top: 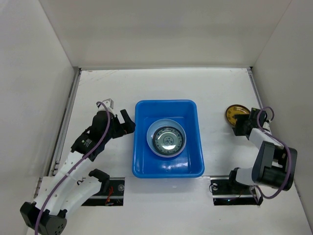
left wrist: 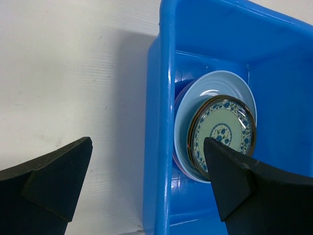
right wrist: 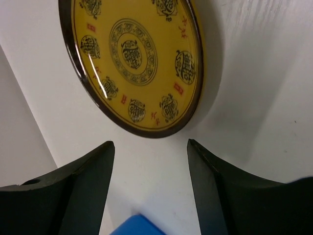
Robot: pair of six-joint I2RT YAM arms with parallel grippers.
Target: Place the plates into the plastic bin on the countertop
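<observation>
Stack of plates (top: 167,138) sits in the blue bin (top: 166,104). One yellow plate (right wrist: 132,58) lies on the table (top: 122,83) at right, with the right claw (right wrist: 150,143) spread wide and empty beside it. Left claw (left wrist: 147,142) is wide and empty too, at the bin's left wall.

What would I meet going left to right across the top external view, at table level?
Left gripper → plastic bin, stacked plates inside it → yellow-gold plate.
</observation>
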